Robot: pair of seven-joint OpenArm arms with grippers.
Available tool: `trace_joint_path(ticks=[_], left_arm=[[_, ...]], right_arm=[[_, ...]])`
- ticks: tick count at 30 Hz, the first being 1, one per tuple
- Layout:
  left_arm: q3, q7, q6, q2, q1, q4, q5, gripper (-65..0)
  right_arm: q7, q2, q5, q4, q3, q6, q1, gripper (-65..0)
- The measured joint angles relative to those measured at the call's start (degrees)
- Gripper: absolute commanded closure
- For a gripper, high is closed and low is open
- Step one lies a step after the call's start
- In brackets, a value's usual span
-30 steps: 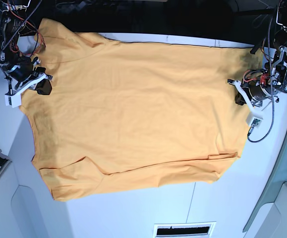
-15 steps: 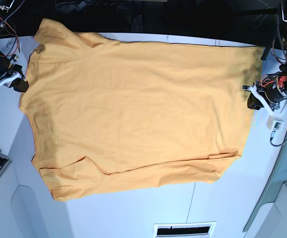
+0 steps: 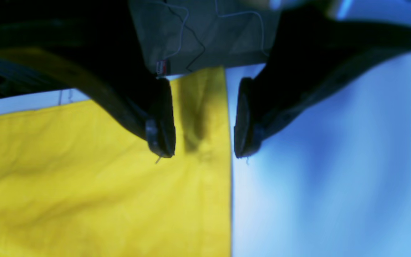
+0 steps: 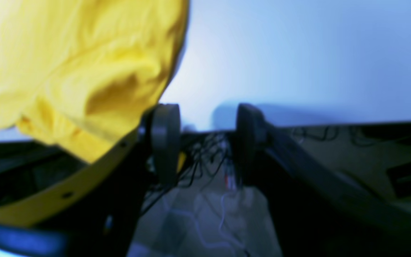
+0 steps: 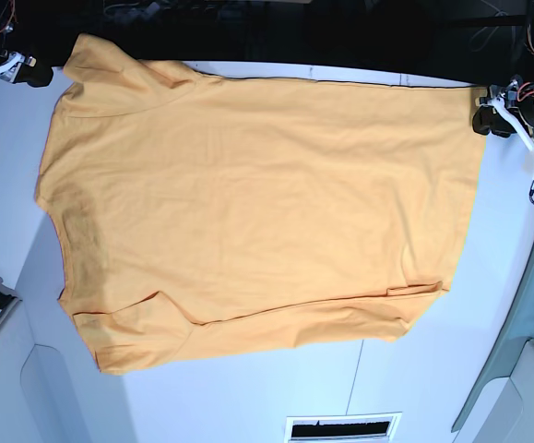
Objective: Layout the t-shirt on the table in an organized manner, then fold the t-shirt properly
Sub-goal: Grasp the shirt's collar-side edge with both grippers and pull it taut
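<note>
Overhead, t-shirt (image 5: 257, 208) flat on white table (image 5: 248, 397); both grippers spread, empty, dark room behind.

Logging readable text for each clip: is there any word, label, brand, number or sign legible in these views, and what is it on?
None can be read.
The t-shirt: plain orange on the side showing, no print visible.
A small red tag on the dark fabric behind the left gripper: too small and blurred to read.
The table: no markings with text.
</note>
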Motion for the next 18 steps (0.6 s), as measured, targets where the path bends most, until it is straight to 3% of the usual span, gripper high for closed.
trace_joint_path(ticks=[3,7,13,18], left_arm=[[-1.36,-0.02,-1.49,-0.02,0.22,0.02,-0.11,-31.2],[-1.33,0.52,-1.95,0.0,0.35,0.02,0.87,-31.2],[-1.33,3.39,-2.03,-0.68,1.53,0.02,2.16,-31.2],[-1.29,3.39,-1.92,-1.09,2.25,0.02,4.15,-31.2]], right_arm=[[-0.94,0.02,2.8,0.0,-0.72,0.72,0.17,-26.4],[-1.33,0.15,2.93,0.0,-4.81,0.79,0.15,-32.1],[-0.63,0.24,4.42,0.48,-12.74,1.36,0.48,-32.1],[-0.42,-0.5,4.63,0.5,-13.81,1.46,0.63,-32.0]])
